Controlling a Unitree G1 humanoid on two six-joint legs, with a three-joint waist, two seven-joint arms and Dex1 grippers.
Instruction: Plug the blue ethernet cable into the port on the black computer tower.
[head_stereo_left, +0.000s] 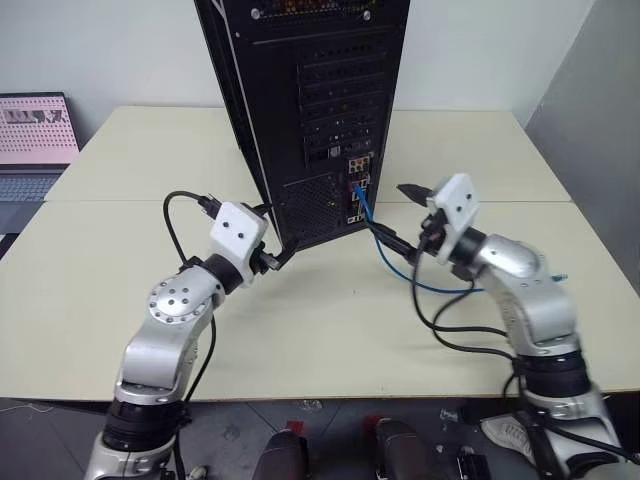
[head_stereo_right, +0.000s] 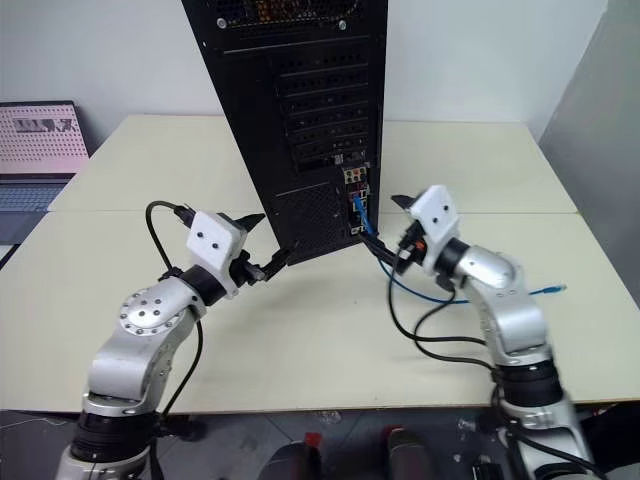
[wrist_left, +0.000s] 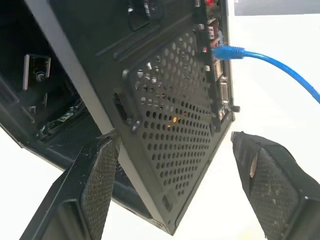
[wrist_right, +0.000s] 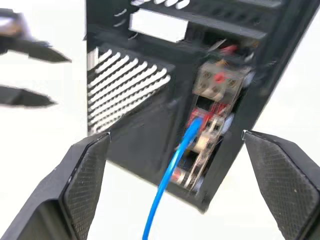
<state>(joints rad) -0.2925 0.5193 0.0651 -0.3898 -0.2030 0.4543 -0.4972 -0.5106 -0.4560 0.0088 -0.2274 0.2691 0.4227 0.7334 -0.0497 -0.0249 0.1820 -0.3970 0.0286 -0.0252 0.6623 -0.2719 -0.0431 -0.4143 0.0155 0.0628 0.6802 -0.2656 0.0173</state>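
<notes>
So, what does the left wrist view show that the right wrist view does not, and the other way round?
Left wrist view: the tower's open side, with parts inside it.
Right wrist view: the left gripper, jaws apart, beside the tower.
Both: the tower, its vent grille, and the blue cable with its end seated in the connector panel. In each view that arm's own jaws stand open at the bottom; the right gripper faces the panel.

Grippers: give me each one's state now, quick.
Left gripper: open, short of the tower's corner, holding nothing.
Right gripper: open, empty; the cable sits plugged in ahead of it.
</notes>
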